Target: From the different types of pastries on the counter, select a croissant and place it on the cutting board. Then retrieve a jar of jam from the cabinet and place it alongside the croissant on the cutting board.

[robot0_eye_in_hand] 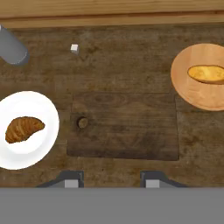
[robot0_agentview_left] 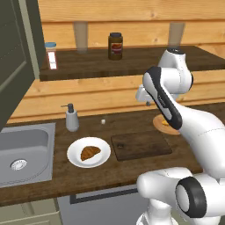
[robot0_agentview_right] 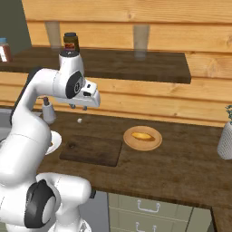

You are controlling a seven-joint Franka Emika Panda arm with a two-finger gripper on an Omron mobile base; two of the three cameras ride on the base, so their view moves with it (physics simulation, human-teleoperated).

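Note:
The croissant [robot0_agentview_left: 90,153] [robot0_eye_in_hand: 24,129], a golden-brown crescent, lies on a round white plate [robot0_agentview_left: 74,158] [robot0_eye_in_hand: 35,151] left of the cutting board [robot0_agentview_left: 140,145] [robot0_agentview_right: 93,149] [robot0_eye_in_hand: 127,127]. The dark board is bare. The yellow-orange pastry [robot0_agentview_right: 142,135] [robot0_eye_in_hand: 206,73] rests on a tan round plate [robot0_agentview_right: 154,142] to the board's right. My gripper [robot0_agentview_right: 79,107] [robot0_eye_in_hand: 111,179] hangs open, high above the board's near edge, with nothing between its fingers. The olive-grey cabinet [robot0_agentview_left: 13,57] stands at the upper left, its inside hidden. The jar of jam stands on the plank shelf.
A grey soap dispenser [robot0_agentview_left: 71,117] [robot0_eye_in_hand: 11,48] and a small white cube [robot0_agentview_left: 103,121] sit at the back of the counter [robot0_agentview_left: 132,171]. The steel sink [robot0_agentview_left: 22,154] lies left. A brown jar [robot0_agentview_left: 115,45] stands on the plank shelf. A vase [robot0_agentview_right: 225,136] stands far right.

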